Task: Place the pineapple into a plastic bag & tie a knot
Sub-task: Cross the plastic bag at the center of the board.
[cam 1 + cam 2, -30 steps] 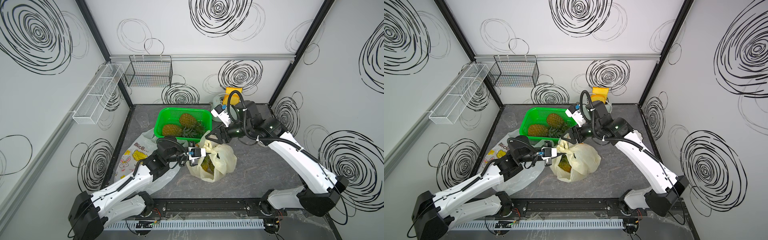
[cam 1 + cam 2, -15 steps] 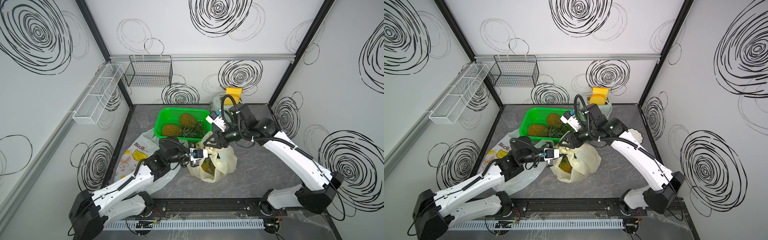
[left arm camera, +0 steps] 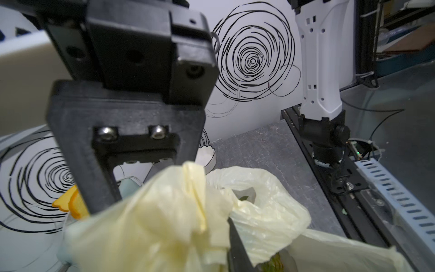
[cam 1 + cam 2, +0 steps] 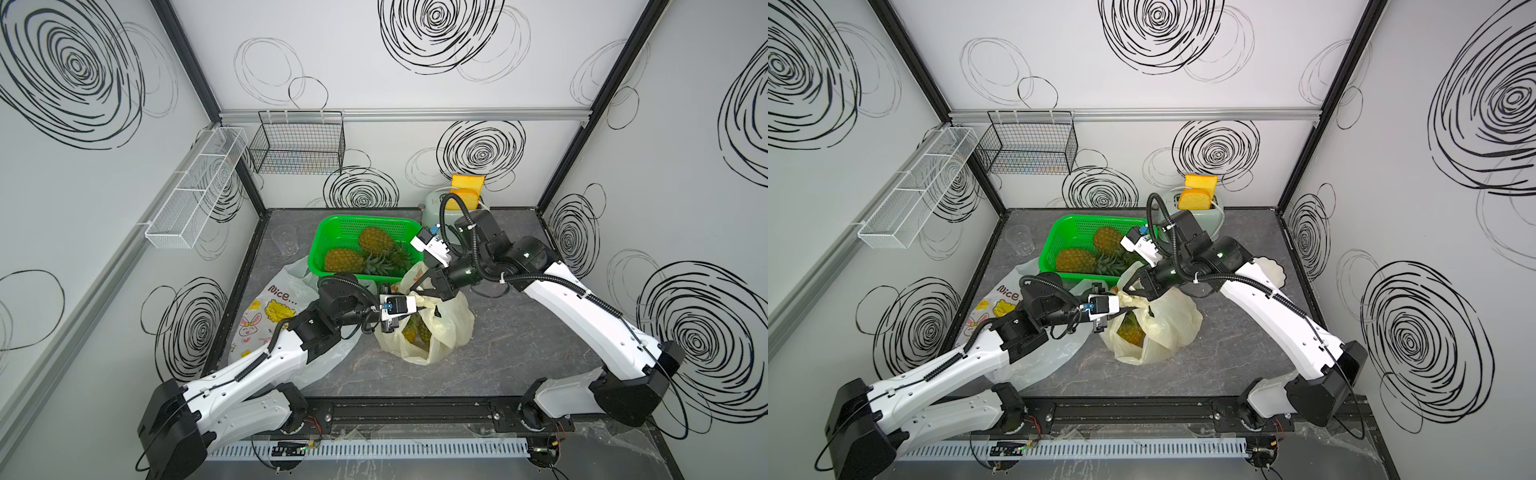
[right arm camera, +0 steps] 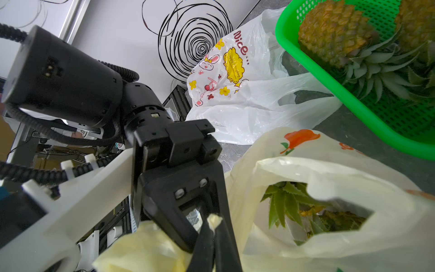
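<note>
Right tool [image 5: 213, 227] clamps a handle of the plastic bag [image 4: 1177, 328] holding 1 pineapple [image 4: 1128, 331]; left tool [image 4: 1130, 308]: cannot tell.

Red letters reading "Nice..." stand on the white cartoon-printed bag [image 5: 235, 110]; its yellow patch's script is unreadable.

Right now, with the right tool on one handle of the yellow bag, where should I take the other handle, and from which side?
Pinch the free handle on the band above its cutout: it arches clear of the pineapple leaves, so a finger can probably slip under. Come from the side away from the right tool, which is shut on the first handle.
</note>
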